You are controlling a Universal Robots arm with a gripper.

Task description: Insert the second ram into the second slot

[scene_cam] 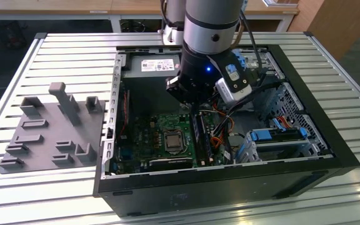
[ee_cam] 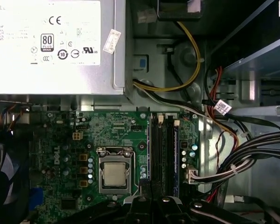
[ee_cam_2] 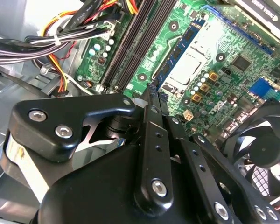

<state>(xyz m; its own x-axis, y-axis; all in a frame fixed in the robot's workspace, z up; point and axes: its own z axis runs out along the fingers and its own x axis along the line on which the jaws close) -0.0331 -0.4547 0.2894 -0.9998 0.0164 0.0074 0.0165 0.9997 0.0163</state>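
Fingers [ee_cam_2: 151, 119] of my gripper [ee_cam_2: 152, 94] are pinching the second ram [ee_cam_2: 177, 53], its long axis running near-to-far, parallel beside the memory slots [ee_cam: 155, 149].

Room light is bright and even; glare whitens the processor socket [ee_cam_2: 192, 65], while the case [scene_cam: 217, 192] interior sits shadowed.

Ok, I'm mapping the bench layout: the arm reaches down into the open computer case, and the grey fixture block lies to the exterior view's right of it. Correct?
Not quite. The grey fixture block lies to the exterior view's left of the computer case, as the exterior view shows; the arm does reach into it.
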